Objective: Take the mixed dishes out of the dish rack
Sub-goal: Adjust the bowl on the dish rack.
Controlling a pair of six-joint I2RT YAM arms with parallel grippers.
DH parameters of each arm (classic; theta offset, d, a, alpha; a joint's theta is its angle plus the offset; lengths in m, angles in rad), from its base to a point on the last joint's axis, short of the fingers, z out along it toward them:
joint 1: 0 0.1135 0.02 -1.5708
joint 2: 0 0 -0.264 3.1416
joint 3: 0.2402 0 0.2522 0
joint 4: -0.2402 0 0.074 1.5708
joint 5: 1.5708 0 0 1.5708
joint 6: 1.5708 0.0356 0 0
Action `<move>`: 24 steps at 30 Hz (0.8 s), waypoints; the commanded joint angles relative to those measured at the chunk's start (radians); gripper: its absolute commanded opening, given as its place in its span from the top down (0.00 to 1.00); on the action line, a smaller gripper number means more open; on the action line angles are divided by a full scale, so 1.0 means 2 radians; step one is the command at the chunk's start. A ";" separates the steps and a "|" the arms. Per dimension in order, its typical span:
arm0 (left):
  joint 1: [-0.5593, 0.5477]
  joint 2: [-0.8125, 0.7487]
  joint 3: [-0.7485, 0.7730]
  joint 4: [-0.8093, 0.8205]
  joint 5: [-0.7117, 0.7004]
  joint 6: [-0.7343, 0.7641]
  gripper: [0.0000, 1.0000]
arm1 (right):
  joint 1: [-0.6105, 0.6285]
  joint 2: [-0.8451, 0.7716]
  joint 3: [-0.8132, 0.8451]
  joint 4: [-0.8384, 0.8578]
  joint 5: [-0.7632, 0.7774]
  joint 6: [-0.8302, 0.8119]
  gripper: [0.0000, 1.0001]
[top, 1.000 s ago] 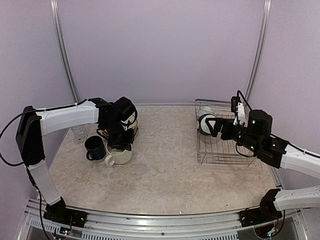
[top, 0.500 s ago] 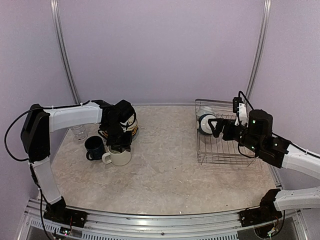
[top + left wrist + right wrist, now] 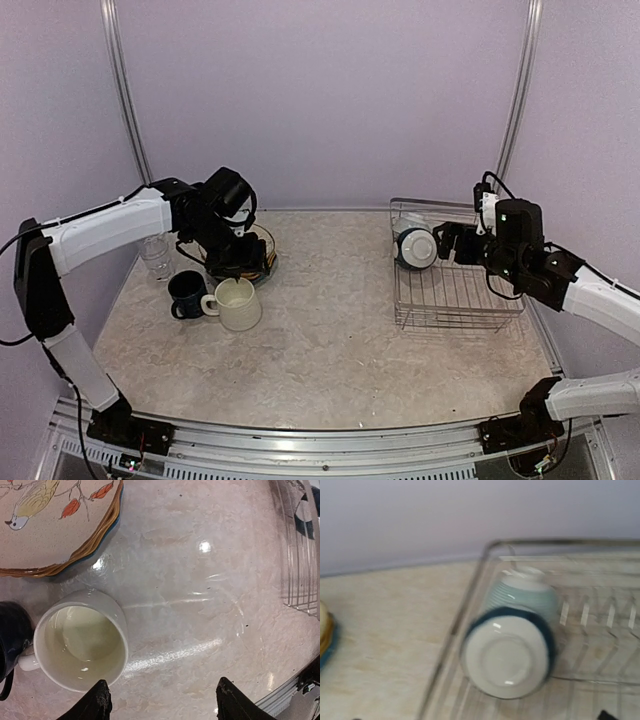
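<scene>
A pale marbled table point(image 3: 330, 350) seen from above, with two robot arms reaching in from the near edge. On the right of it stands a silver wire dish rack point(image 3: 460, 298), holding two dishes: a pale teal ribbed cup in the far left corner and, in front of it, a dark blue and white bowl lying on its side, its pale round face toward the right gripper point(image 3: 452, 245).

On the left of the table, well apart from the rack, the other dishes sit close together: a stack of patterned plates point(image 3: 45, 525), a cream mug point(image 3: 238, 303) just near of it, a dark blue mug point(image 3: 187, 293) touching or almost touching the cream one, and a clear glass tumbler point(image 3: 157, 258) at the far left.

The left gripper point(image 3: 162, 705) hangs above the cream mug, spread wide and empty. The right gripper is just right of the bowl, apart from it. Only a dark tip shows at the lower edge of its blurred wrist view, so it appears spread wide and empty.

The bowl is probably glazed ceramic: rigid, slick, breakable, with some weight. The rim looks the best hold, one finger inside, one on the dark blue outer wall, lifted clear of the wires.
</scene>
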 commanded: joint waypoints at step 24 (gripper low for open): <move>0.049 -0.084 0.085 0.054 0.143 0.129 0.01 | -0.099 0.352 0.280 -0.161 -0.088 -0.026 0.00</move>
